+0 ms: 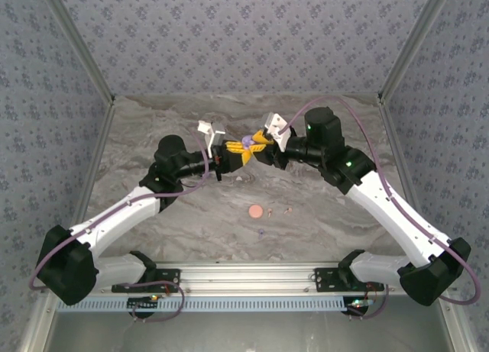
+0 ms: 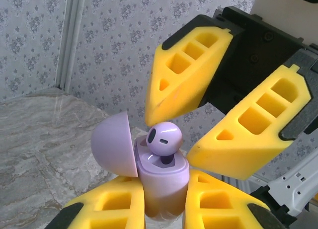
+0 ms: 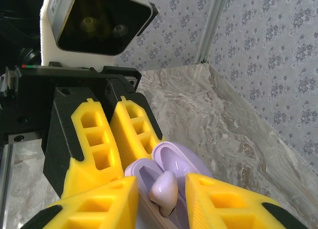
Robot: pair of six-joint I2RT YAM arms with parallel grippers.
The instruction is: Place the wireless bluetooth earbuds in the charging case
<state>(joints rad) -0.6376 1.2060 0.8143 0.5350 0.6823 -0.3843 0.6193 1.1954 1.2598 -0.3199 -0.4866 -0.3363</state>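
Lilac earbud (image 2: pixel 164 138) pokes up over the case (image 2: pixel 163 177) rim — left gripper (image 2: pixel 164 201) squeezes the case, right gripper (image 3: pixel 161 183) let go — gaps both sides.

Over the middle of the table (image 1: pixel 153 130) the way was crowded: the left claw (image 1: pixel 238 152) clamped the lilac charging case (image 2: pixel 161 177), its raised lid (image 2: pixel 113 144) blocking one side, and the right claw (image 1: pixel 254 144) stood just above with fingers parted either side of the lilac earbud (image 2: pixel 164 139) on the case. Nearer the arm bases a pink case (image 1: pixel 255 211) and a few tiny earbuds (image 1: pixel 287 210) lay on the table, whose other surface ran open to the patterned walls (image 1: pixel 229 39).
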